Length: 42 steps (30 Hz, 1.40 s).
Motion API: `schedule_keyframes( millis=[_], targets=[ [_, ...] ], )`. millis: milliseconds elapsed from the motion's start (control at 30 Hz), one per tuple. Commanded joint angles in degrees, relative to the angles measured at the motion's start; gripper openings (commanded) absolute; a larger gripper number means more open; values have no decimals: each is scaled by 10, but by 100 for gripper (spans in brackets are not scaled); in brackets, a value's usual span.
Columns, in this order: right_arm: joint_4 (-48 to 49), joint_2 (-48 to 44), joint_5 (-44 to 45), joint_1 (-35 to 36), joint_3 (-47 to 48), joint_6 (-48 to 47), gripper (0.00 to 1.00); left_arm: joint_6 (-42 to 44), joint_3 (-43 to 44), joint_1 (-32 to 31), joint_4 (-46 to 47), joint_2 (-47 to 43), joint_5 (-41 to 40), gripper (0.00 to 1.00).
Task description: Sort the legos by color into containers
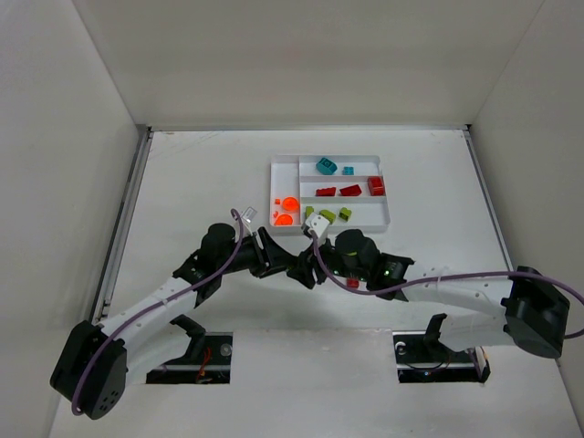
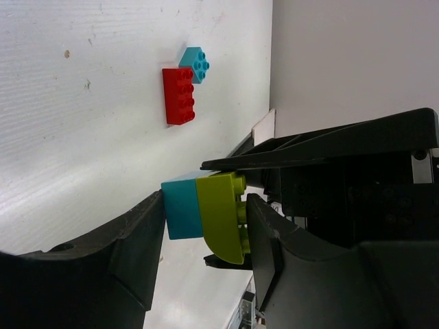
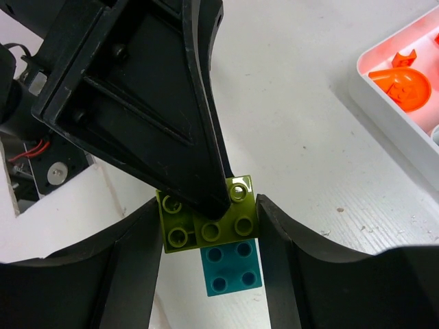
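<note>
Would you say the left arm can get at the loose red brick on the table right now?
Probably not yet: the left gripper is shut on the joined teal and green bricks, so its jaws are full. The red brick itself lies uncovered on the table.

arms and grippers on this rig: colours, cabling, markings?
Both the left arm and right arm have white links, black joints and black base housings. A purple cable runs along each. The left gripper and right gripper are black, with curved fingers. A green light glows near the right wrist.
</note>
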Motion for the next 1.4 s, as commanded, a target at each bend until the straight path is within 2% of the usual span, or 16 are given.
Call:
schedule_keyframes(
  millis=[0, 100, 167, 267, 333, 433, 567, 667, 833, 1067, 1367],
  targets=[
    [30, -14, -9, -4, 5, 5, 49, 1, 11, 7, 21, -8, 8, 21],
    [32, -15, -9, -5, 5, 12, 43, 0, 12, 4, 24, -5, 4, 23],
    [33, -15, -10, -5, 5, 16, 42, -2, 12, 6, 24, -5, 0, 31],
    [39, -22, -9, -15, 5, 22, 40, -5, 10, 16, 24, -15, -12, 46],
    [47, -22, -2, -21, 2, 33, 39, -6, 6, 24, 24, -33, -29, 61],
    [60, -14, 11, -36, 1, 48, 38, -8, 4, 44, 20, -58, -52, 70],
    [78, 4, 60, -45, 5, 68, 38, -8, -8, 71, 22, -98, -80, 70],
    [90, 25, 101, -54, 19, 95, 38, 3, -27, 86, 8, -147, -145, 58],
    [85, 74, 190, -67, 69, 174, 37, 45, -49, 26, 8, -179, -242, 58],
    [73, 134, 222, -65, 144, 265, 35, 111, -49, -93, 44, -154, -362, 63],
    [50, 159, 224, -56, 172, 330, 35, 150, -40, -146, 120, -103, -468, 62]
  ],
)
